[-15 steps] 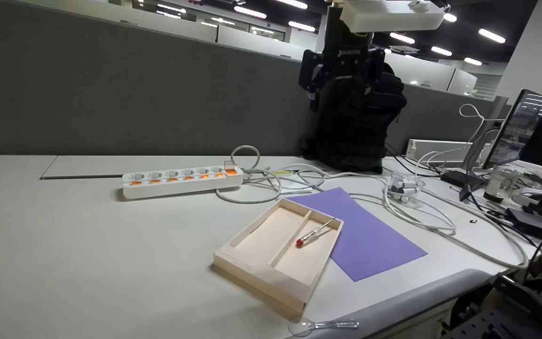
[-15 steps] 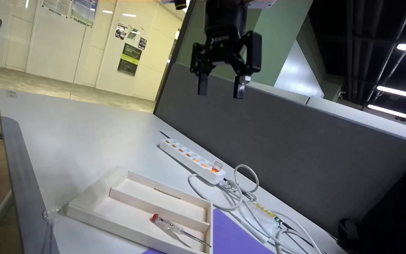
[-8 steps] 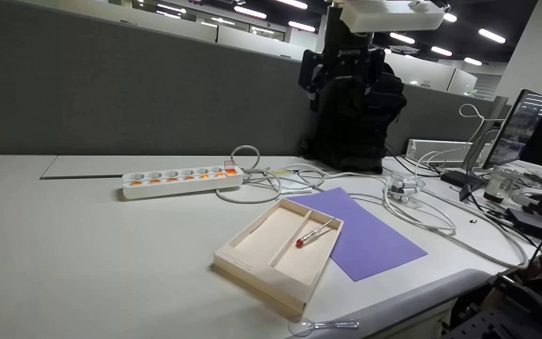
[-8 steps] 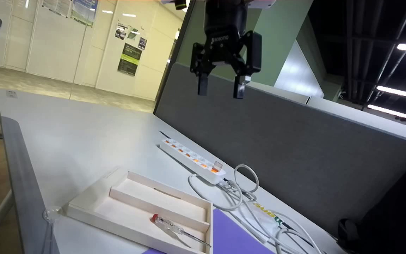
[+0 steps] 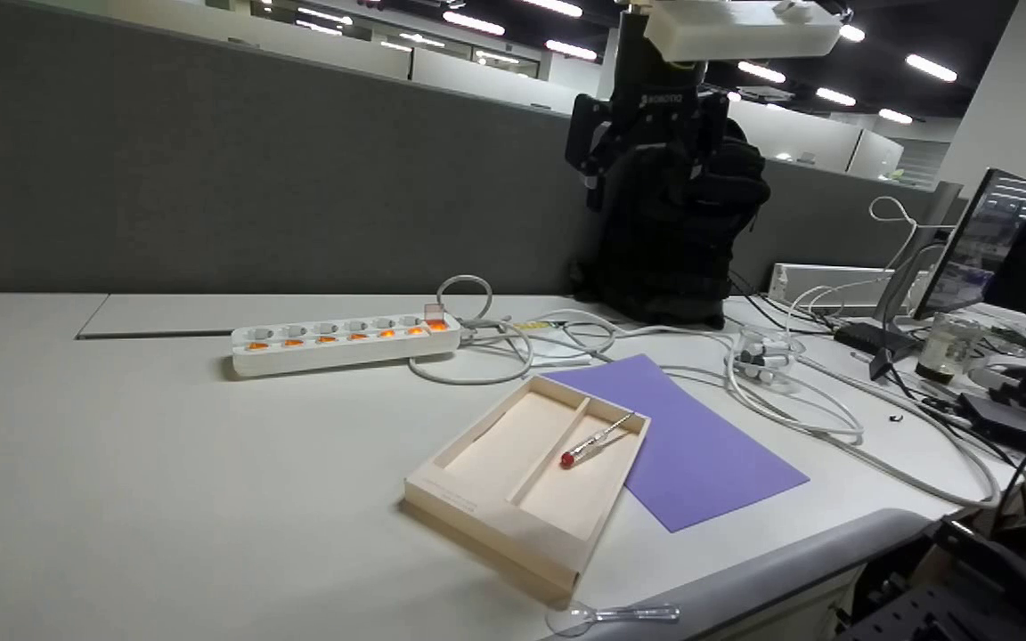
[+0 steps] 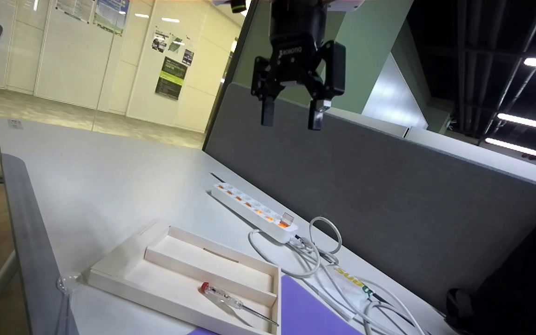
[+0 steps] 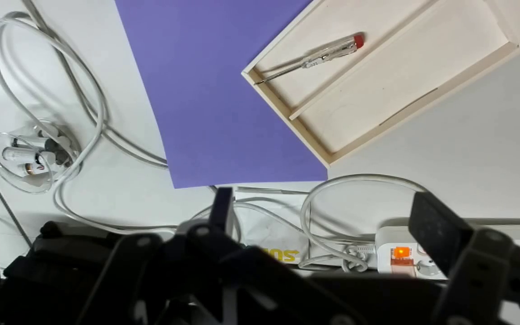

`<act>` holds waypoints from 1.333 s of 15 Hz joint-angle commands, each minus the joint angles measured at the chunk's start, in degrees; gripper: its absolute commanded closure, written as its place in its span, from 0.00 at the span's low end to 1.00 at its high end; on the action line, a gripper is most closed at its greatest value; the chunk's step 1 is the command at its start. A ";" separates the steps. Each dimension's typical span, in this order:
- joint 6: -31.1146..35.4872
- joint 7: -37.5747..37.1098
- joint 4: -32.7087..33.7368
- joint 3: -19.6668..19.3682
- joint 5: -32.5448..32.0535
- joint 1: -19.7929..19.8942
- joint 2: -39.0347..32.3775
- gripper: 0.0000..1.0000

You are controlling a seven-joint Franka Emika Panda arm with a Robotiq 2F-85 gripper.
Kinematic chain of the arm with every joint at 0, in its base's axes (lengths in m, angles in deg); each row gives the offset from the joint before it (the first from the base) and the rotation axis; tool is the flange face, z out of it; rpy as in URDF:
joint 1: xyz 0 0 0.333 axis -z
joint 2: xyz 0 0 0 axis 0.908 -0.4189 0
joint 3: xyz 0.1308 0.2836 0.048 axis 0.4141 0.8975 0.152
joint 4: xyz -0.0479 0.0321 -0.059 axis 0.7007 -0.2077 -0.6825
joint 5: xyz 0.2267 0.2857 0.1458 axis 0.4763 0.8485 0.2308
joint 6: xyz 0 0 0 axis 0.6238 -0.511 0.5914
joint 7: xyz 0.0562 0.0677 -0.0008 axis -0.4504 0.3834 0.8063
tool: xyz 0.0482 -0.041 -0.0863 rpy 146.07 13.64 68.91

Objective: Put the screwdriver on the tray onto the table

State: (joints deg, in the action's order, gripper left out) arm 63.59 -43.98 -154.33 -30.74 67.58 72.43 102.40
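The screwdriver (image 7: 310,62) lies in the tray (image 5: 513,441), in the compartment farther from the power strip (image 5: 344,345). Its red-capped handle end sits just beside the wooden divider (image 5: 550,452), and its thin shaft runs slantwise to the short end wall, where the tip reaches the rim; the shadow lies apart from the shaft, so that end looks raised off the tray floor. There is room along the handle on the side away from the divider; the tip is the tight end.

The tray overlaps the purple mat (image 5: 700,463) at that same end, and its wide ledge is at the opposite one. Just off a corner of the ledge, a clear spoon-shaped piece (image 5: 638,614) lies at the grey edging (image 5: 762,583) of the worktop (image 5: 210,481), so from where I stand that corner is near the drop. The other way I see far more space: a broad sweep of pale worktop spreads from the tray's long side opposite the screwdriver, with the power strip set back toward the dark partition (image 5: 281,169). White cables (image 7: 364,177) coil from the power strip past the purple mat, and a black backpack (image 5: 664,258) stands by the partition.

The claw (image 6: 291,124) hangs high above the worktop, well apart from the tray, its two fingers spread wide with only air between them.
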 commanded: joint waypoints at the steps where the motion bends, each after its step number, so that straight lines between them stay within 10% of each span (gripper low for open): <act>1: -0.23 -0.48 0.09 -1.47 -0.71 -1.47 -0.11 0.00; 20: 11.43 -0.30 2.00 -9.75 4.23 -1.93 -20.05 0.00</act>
State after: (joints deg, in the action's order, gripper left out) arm 74.40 -43.67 -154.12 -38.90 72.08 71.74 86.15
